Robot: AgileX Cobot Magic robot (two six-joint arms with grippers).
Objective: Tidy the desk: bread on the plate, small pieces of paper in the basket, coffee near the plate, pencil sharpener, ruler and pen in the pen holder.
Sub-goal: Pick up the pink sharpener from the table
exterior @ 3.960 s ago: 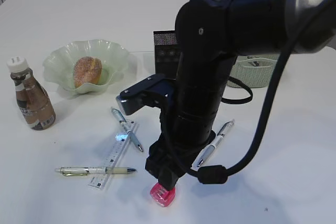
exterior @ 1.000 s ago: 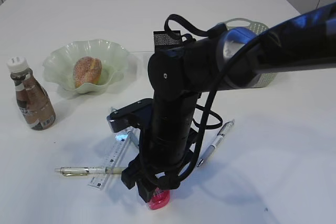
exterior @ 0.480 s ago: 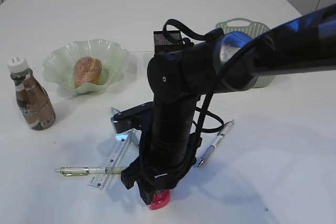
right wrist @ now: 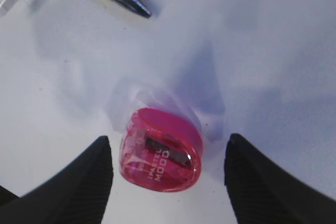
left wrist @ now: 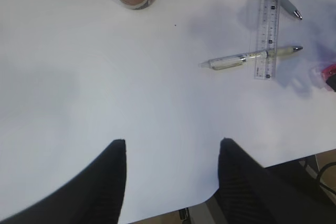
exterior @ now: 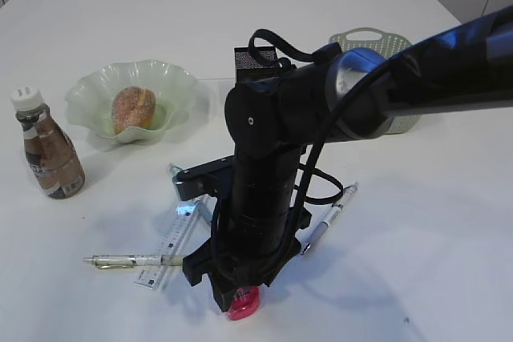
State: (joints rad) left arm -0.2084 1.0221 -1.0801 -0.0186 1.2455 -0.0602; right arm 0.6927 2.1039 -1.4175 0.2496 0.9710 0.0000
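Right hand [right wrist: 167,182] gapes, empty, astride the pink pencil sharpener [right wrist: 160,157]; a pen tip [right wrist: 131,0] and ruler [exterior: 172,246] lie nearby.

Lab-style test setup: plain white desk [exterior: 449,222], white panelled wall behind, staged desk clutter.

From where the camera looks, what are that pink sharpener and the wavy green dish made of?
The pencil sharpener looks like glossy translucent pink plastic: light passes through its shell and it shows shiny highlights. The plate looks like pale green glass, translucent with a ruffled rim, though moulded plastic is possible.
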